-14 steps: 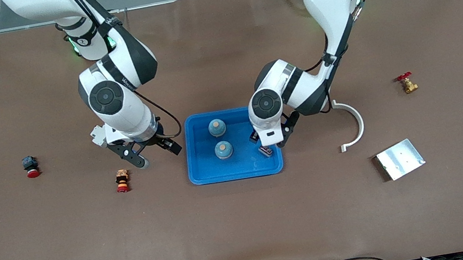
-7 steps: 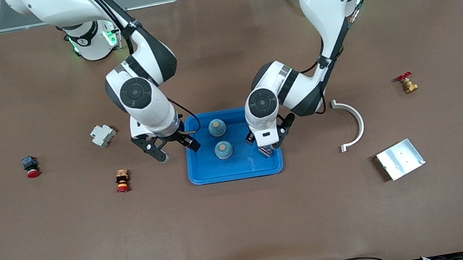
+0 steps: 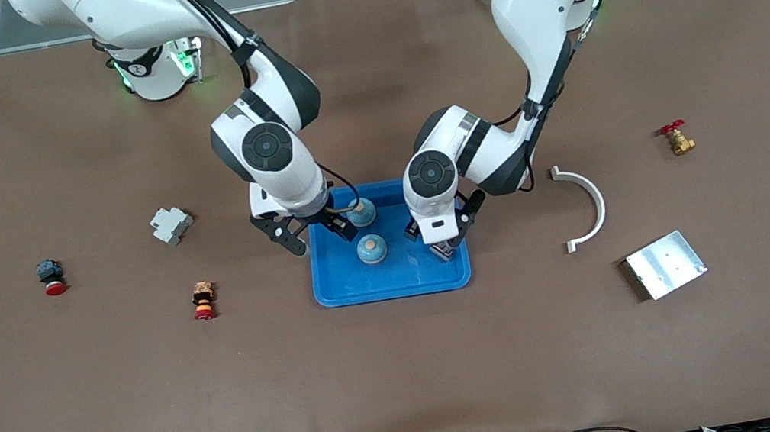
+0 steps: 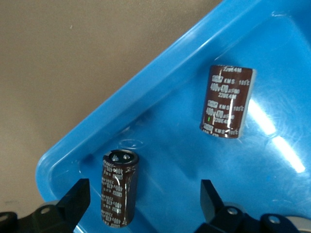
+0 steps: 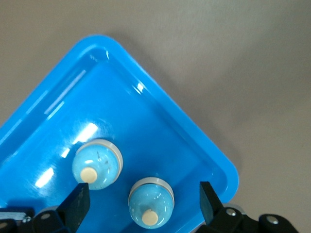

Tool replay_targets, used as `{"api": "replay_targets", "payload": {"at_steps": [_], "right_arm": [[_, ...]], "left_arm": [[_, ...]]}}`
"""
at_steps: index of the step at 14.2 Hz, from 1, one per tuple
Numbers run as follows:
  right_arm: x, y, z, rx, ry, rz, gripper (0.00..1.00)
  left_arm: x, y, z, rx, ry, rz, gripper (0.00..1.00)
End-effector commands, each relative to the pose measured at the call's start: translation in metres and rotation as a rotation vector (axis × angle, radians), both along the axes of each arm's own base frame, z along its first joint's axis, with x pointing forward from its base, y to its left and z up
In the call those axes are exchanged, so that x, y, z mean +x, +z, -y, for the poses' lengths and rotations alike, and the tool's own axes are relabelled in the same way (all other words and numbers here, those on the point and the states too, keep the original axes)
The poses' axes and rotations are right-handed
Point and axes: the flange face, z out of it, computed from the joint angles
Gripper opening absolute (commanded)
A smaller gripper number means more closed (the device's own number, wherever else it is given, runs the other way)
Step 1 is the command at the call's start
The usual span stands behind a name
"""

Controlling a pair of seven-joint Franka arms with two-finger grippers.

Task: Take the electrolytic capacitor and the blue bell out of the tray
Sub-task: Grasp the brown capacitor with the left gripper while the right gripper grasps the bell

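A blue tray [image 3: 343, 292] sits mid-table. It holds two light-blue bells [image 3: 372, 249] with tan knobs and two brown capacitors [image 3: 443, 250]. My right gripper [image 3: 319, 236] is open over the tray's corner toward the right arm's end. In the right wrist view one bell [image 5: 150, 203] lies between its fingers [image 5: 79, 200] and the other bell [image 5: 97, 162] is beside it. My left gripper [image 3: 440, 232] is open over the tray's end toward the left arm. In the left wrist view one capacitor [image 4: 119, 188] stands between its fingers [image 4: 77, 200]. The second capacitor [image 4: 227, 102] lies farther off on the tray [image 4: 160, 97].
Toward the right arm's end lie a white-grey block [image 3: 170, 224], a red-and-black button [image 3: 51, 276] and an orange-red stacked part [image 3: 203, 300]. Toward the left arm's end lie a white curved piece [image 3: 577, 178], a metal plate [image 3: 665, 264] and a brass valve [image 3: 676, 139].
My right gripper has moved from beside the white-grey block to over the tray's corner near the bells. My left gripper has shifted slightly over the capacitors.
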Motion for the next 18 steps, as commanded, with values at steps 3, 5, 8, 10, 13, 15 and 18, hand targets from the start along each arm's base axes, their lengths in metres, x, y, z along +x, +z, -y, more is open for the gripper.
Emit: {"api": "replay_targets", "payload": {"at_steps": [3,5,8,10,13,15,18], "right_arm": [[-0.011,-0.021,-0.027,-0.022,-0.045,0.037,1.00],[-0.021,-0.037,-0.040,-0.028,-0.090,0.032,1.00],[-0.028,-0.047,-0.048,-0.034,-0.086,0.029,1.00],[-0.032,-0.057,-0.050,-0.039,-0.080,0.022,1.00],[-0.037,-0.069,-0.058,-0.029,-0.079,0.029,1.00],[-0.040,-0.076,-0.062,-0.019,-0.082,0.035,1.00],[-0.041,-0.081,-0.063,-0.022,-0.078,0.033,1.00]], "left_arm": [[-0.001,-0.008,0.004,0.011,0.007,0.010,1.00],[-0.004,-0.012,0.006,0.014,0.003,0.004,1.00],[-0.003,-0.016,0.006,0.012,0.020,0.011,1.00],[-0.003,-0.017,0.006,0.018,0.033,0.013,1.00],[-0.002,-0.016,0.005,0.018,0.034,0.015,1.00],[-0.002,-0.017,0.005,0.019,0.034,0.013,0.85],[-0.001,-0.016,0.004,0.019,0.036,0.015,0.51]]}}
